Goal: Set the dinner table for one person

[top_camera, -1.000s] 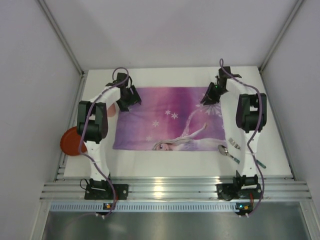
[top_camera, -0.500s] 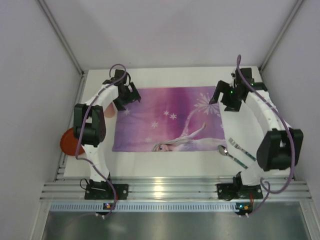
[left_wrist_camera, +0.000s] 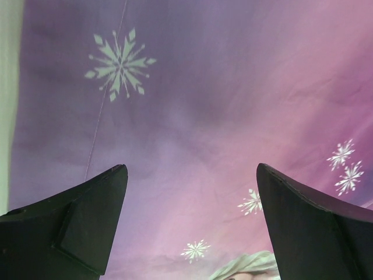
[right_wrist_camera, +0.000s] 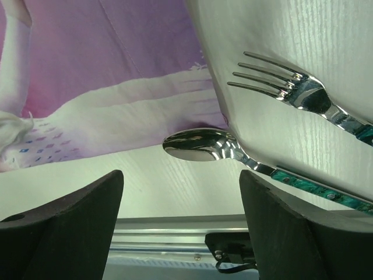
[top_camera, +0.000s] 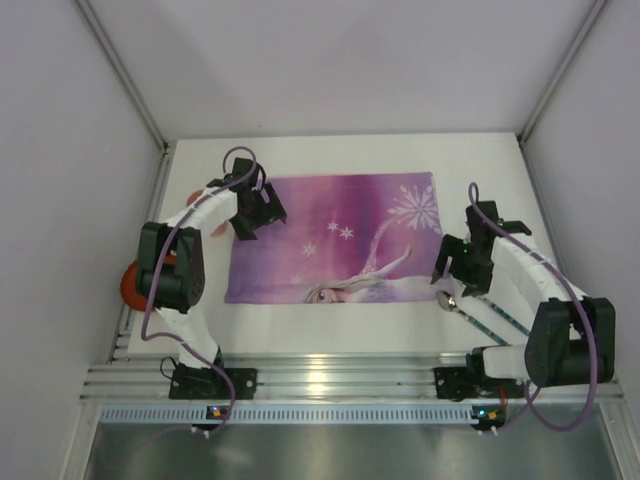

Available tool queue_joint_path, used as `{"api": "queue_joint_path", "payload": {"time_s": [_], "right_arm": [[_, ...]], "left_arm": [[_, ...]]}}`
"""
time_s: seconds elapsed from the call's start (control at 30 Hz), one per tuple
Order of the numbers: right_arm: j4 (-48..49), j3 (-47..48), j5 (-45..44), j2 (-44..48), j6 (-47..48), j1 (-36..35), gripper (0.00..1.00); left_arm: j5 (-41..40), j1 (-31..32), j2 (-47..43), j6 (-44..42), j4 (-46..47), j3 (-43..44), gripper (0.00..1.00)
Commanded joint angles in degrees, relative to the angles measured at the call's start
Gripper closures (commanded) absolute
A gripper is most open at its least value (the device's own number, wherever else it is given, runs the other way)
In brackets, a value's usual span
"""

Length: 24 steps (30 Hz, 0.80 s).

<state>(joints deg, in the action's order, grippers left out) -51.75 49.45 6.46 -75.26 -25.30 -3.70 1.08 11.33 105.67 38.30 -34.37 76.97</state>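
1. Lower edge of the top view: a ribbed aluminium rail [top_camera: 330, 380] runs across the frame and carries both arm bases.
2. The dinner table [top_camera: 340, 328], a large flat matte white rectangular tabletop, fills the middle of the top view from the rail up to the far walls. A bare strip of it shows between the rail and the mat.
3. Lower right: a shiny metal spoon with a teal patterned handle [right_wrist_camera: 201, 144] lies on the bare tabletop, its bowl just beside the mat's lower right corner. A matching metal fork [right_wrist_camera: 291, 87] lies beside it, further from the mat, tines pointing the same way.
4. The right gripper [top_camera: 455, 262] stands over the mat's lower right corner, close to the spoon bowl. In the wrist view, its fingers [right_wrist_camera: 70, 227] are spread wide with nothing between them.
5. Lower left: a round red plate [top_camera: 128, 288] sits at the table's left edge, partly hidden by the left arm's elbow.
6. Centre: a purple rectangular placemat printed with white snowflakes and a figure [top_camera: 340, 235] lies flat on the table.
7. Upper left of the mat: the left gripper [top_camera: 255, 208] stands over the mat's left end. Its fingers [left_wrist_camera: 81, 221] are wide apart and empty, with only mat visible between them.
8. Top of the frame: plain white enclosure walls [top_camera: 350, 70].
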Motion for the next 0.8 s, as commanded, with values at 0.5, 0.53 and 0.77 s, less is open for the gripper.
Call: {"api": "queue_joint_path", "payload": {"time_s": [0.5, 0.53, 0.77], "right_arm": [[-0.9, 0.9, -6.3, -9.9, -2.9, -4.3, 0.20], [-0.8, 1.3, -8.1, -10.1, -3.0, -4.7, 0.19], [-0.1, 3.0, -10.5, -14.6, -2.1, -6.7, 0.20]], "left_arm": [[0.9, 0.0, -12.5, 2.1, 8.8, -14.3, 0.04], [0.7, 0.0, -12.9, 2.0, 8.7, -14.4, 0.04], [1.1, 0.0, -13.2, 1.9, 9.1, -15.0, 0.04]]}}
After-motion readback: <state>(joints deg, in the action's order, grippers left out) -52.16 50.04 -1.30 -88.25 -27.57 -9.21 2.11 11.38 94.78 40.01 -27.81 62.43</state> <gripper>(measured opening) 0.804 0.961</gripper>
